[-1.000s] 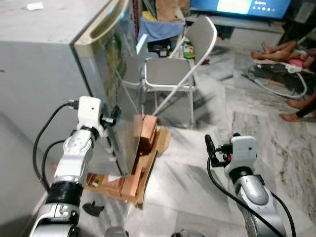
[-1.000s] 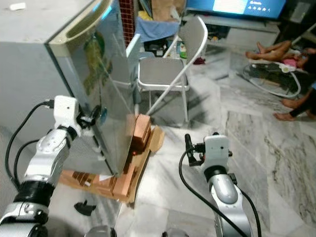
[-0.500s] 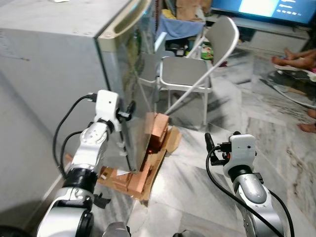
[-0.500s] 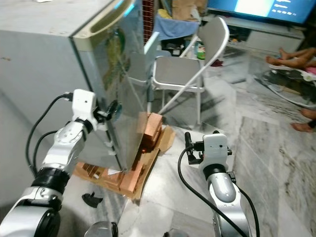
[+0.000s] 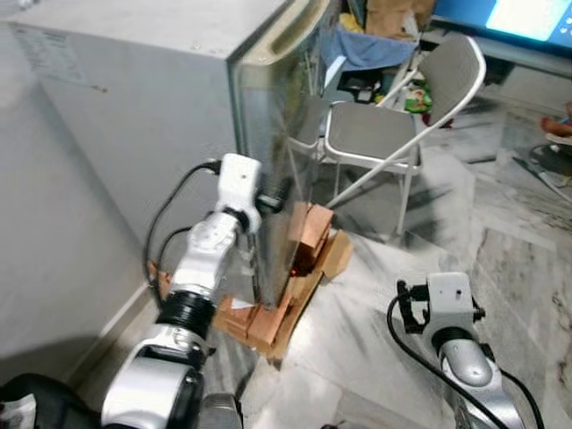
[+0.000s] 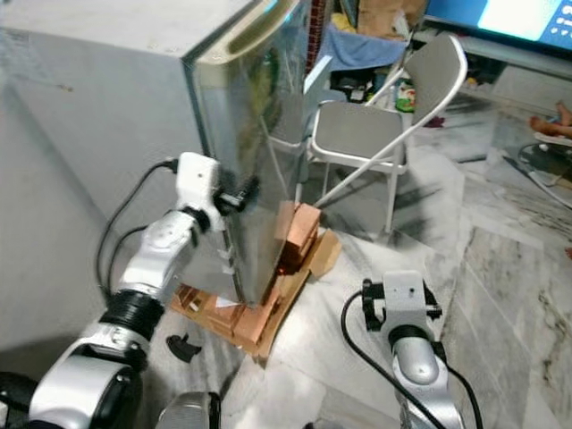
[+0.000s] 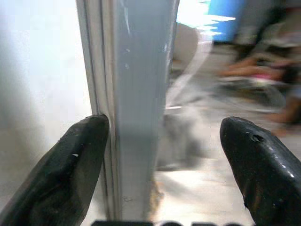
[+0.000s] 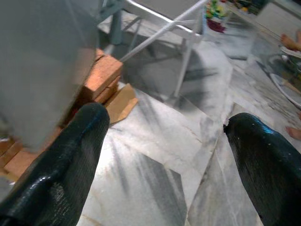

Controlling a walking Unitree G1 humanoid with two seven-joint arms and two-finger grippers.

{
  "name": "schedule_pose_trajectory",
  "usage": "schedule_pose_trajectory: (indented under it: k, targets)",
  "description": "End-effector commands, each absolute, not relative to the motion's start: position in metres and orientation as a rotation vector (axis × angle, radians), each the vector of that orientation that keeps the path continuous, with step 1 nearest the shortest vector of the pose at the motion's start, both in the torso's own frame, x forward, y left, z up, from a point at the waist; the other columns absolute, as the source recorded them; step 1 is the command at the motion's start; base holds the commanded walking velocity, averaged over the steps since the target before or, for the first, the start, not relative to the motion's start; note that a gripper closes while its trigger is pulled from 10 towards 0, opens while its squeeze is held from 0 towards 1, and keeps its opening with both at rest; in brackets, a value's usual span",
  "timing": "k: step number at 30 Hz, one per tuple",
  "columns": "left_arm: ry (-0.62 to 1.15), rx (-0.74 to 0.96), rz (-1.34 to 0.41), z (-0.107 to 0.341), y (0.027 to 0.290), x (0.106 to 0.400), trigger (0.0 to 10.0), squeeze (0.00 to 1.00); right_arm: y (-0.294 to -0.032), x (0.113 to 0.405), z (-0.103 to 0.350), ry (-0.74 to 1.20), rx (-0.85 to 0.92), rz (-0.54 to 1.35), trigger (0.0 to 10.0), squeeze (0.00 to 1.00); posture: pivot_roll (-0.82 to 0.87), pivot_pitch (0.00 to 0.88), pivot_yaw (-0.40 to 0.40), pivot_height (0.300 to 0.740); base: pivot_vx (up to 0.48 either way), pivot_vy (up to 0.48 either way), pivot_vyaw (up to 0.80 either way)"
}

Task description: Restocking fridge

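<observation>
- Left wrist view: the left pincer (image 7: 160, 165) is spread wide, its two black fingers (image 7: 70, 174) standing either side of the front edge of the fridge door (image 7: 141, 94), with one finger against the door seam and the other out in the open air.
- From the head views, that left pincer (image 5: 273, 192) is raised to the door's vertical edge on the grey fridge (image 5: 134, 116), about halfway up.
- The fridge stands on stacked bricks (image 5: 308, 234) and cardboard (image 5: 335, 255) on the marble floor (image 5: 375, 313).
- The right pincer (image 8: 164, 155) is also spread wide and holds nothing; it hangs low over the floor, well apart from the fridge (image 6: 366, 302).
- Just beyond the fridge stands a grey folding chair (image 5: 384, 134).
- Behind the chair a lit screen (image 5: 527, 16) glows.
</observation>
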State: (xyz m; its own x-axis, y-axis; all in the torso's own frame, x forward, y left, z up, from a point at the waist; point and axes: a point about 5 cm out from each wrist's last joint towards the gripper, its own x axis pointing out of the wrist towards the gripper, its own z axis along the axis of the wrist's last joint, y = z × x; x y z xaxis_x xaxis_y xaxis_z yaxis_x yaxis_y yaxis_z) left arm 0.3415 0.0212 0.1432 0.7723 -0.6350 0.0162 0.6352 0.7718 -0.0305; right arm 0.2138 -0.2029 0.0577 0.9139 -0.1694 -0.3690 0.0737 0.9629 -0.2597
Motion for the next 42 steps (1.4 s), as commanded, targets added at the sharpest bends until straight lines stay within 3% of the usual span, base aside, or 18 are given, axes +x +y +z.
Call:
schedule_pose_trajectory:
  k: [1,2,6,12,14,16,18,24,32,42]
  targets:
    - [-0.282,-0.019,-0.989,0.209,-0.042,0.313,10.0,0.0,-0.202,0.214,0.061,0.392,-0.246,-0.131,10.0,0.0,0.0,0.017,-0.002,0.74,0.0,0.0,0.0]
    - [-0.312,-0.033,-1.06,0.216,-0.059,0.301,10.0,0.0,-0.201,0.216,0.061,0.389,-0.244,-0.129,10.0,0.0,0.0,0.015,-0.002,0.74,0.0,0.0,0.0]
    - [-0.326,-0.035,-1.067,0.216,-0.074,0.293,10.0,0.0,-0.198,0.22,0.063,0.377,-0.24,-0.125,10.0,0.0,0.0,0.011,0.003,0.74,0.0,0.0,0.0]
    - [-0.272,0.008,-0.812,0.203,-0.033,0.328,10.0,0.0,-0.195,0.22,0.065,0.362,-0.229,-0.12,10.0,0.0,0.0,0.017,0.01,0.74,0.0,0.0,0.0]
    - [-0.25,0.024,-0.684,0.199,0.007,0.345,10.0,0.0,-0.193,0.221,0.065,0.356,-0.228,-0.113,10.0,0.0,0.01,0.019,0.01,0.74,0.0,0.0,0.0]
    - [-0.244,0.021,-0.664,0.197,0.016,0.346,10.0,0.0,-0.193,0.221,0.065,0.354,-0.227,-0.113,10.0,0.0,0.01,0.019,0.01,0.74,0.0,0.0,0.0]
    - [-0.221,0.027,-0.578,0.186,0.046,0.347,10.0,0.0,-0.193,0.222,0.066,0.345,-0.22,-0.112,10.0,0.0,0.01,0.019,0.012,0.74,0.0,-0.154,0.0]
    - [-0.167,0.044,-0.459,0.159,0.084,0.332,10.0,0.0,-0.194,0.225,0.067,0.323,-0.207,-0.125,10.0,0.0,0.0,0.014,0.025,0.74,0.0,-0.412,0.0]
    - [-0.099,0.062,-0.351,0.136,0.117,0.308,10.0,0.0,-0.195,0.229,0.069,0.309,-0.204,-0.125,10.0,0.0,0.0,0.008,0.012,0.74,0.034,-0.447,0.0]
    - [-0.09,0.104,-0.31,0.139,0.134,0.301,10.0,0.0,-0.195,0.234,0.069,0.301,-0.208,-0.121,10.0,0.0,0.0,0.001,0.008,0.74,0.289,-0.38,0.0]
